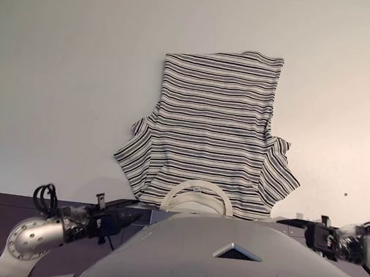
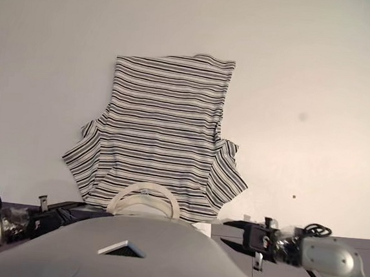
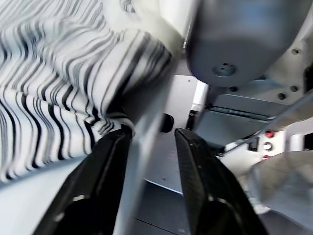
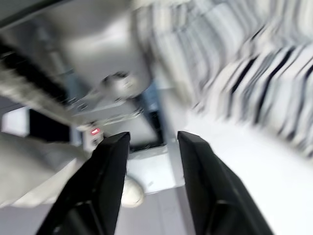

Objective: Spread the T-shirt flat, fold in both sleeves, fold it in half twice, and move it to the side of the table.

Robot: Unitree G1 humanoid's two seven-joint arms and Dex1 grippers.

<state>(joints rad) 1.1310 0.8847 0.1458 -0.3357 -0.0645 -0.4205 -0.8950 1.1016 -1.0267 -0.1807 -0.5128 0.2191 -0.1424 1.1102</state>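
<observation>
Left claw (image 1: 133, 210) and right claw (image 2: 227, 233) both hang spread and empty at the near desk (image 1: 61, 69) edge. Ahead, between them, the T-shirt (image 1: 212, 128) lies flat, collar nearest, hem far, each sleeve just beyond its own-side claw, so either sleeve fold could start.

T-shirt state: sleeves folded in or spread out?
Spread. The T-shirt lies open on the table, both sleeves sticking out sideways, neither folded over the body; collar at the near edge.
</observation>
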